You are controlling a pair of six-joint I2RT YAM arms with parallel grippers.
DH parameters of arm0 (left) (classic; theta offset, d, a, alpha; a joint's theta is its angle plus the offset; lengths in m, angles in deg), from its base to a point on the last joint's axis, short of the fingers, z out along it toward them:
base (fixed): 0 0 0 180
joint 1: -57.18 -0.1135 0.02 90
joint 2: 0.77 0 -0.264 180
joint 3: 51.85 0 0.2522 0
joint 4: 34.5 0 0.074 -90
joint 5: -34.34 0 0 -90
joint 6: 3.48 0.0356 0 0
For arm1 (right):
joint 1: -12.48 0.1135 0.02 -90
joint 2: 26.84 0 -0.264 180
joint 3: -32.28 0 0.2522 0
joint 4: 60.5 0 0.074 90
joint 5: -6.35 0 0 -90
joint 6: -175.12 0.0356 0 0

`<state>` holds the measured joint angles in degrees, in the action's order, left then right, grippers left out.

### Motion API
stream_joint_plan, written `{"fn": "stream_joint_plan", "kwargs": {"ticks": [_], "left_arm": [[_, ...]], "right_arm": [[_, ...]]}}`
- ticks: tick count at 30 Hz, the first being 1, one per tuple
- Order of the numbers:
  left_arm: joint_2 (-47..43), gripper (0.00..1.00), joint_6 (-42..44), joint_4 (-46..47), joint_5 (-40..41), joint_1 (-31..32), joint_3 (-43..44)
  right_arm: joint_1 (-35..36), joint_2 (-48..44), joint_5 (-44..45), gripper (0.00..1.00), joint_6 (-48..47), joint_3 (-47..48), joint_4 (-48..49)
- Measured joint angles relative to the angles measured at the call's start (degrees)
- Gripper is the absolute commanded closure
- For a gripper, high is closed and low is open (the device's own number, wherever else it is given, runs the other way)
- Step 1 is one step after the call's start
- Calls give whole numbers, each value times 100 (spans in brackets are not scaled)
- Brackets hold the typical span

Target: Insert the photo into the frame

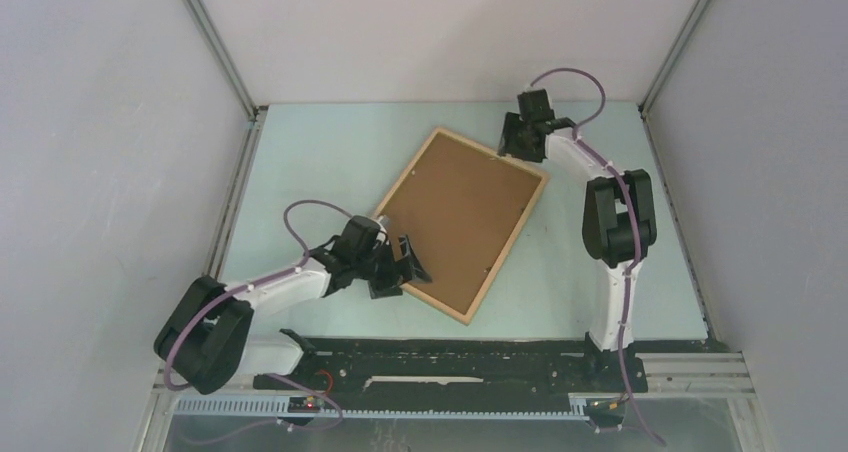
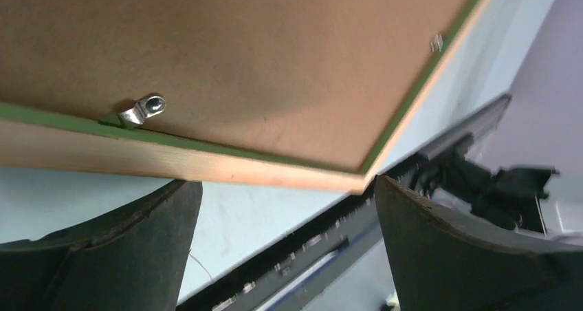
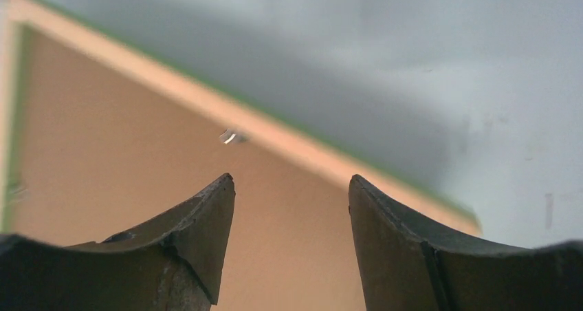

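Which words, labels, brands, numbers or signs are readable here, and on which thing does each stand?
None can be read.
The brown board, the thin rectangular light-wood frame and the small silver metal clip are plain.
Any marking on the black base rail is too small to read.

A pale blue-green tabletop [image 1: 330, 162] sat inside plain white enclosure walls [image 1: 100, 122], with aluminium corner posts [image 1: 215, 42] rising at the back. A black mounting rail [image 1: 450, 357] ran along its near edge, and a slotted cable duct [image 1: 420, 409] lay just in front of it.
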<state>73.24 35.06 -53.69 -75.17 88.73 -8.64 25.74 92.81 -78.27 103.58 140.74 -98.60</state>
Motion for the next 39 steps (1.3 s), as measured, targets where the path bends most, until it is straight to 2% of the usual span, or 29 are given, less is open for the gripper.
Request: {"fn": "stream_joint_plan", "kwargs": {"ticks": [4, 7, 11, 14, 19, 23, 28, 35, 39], "left_arm": [[-595, 0, 179, -603, -186, 133, -9], [-1318, 0, 507, -1047, -177, -256, 11], [-1950, 0, 1016, -1902, -157, -911, 354], [-2170, 0, 1405, -2474, -35, -1244, 973], [-2214, 0, 1906, -2922, 251, -1412, 2221], [-1985, 0, 1954, -2804, 116, -1410, 2758], [-1379, 0, 2015, -2546, -140, -1346, 3086], [-42, 0, 2651, -3088, 442, -1327, 3744], [763, 0, 2771, -3458, 610, -1515, 3792]], "right_arm": [[457, -4, -214, 22, 59, 691, -651], [745, -188, -238, 21, 63, 702, -1029], [730, -520, -219, 21, 68, 577, -1504], [658, -1161, -201, 22, 116, -127, -1499], [643, -2826, -492, 24, 459, -2094, -1421], [684, -3724, -752, 25, 828, -3246, -1309], [708, -4087, -1067, 25, 1272, -4234, -1091], [1014, -4188, -953, 26, 1523, -4492, -997], [1027, -3993, -828, 28, 1593, -4494, -763]]}}
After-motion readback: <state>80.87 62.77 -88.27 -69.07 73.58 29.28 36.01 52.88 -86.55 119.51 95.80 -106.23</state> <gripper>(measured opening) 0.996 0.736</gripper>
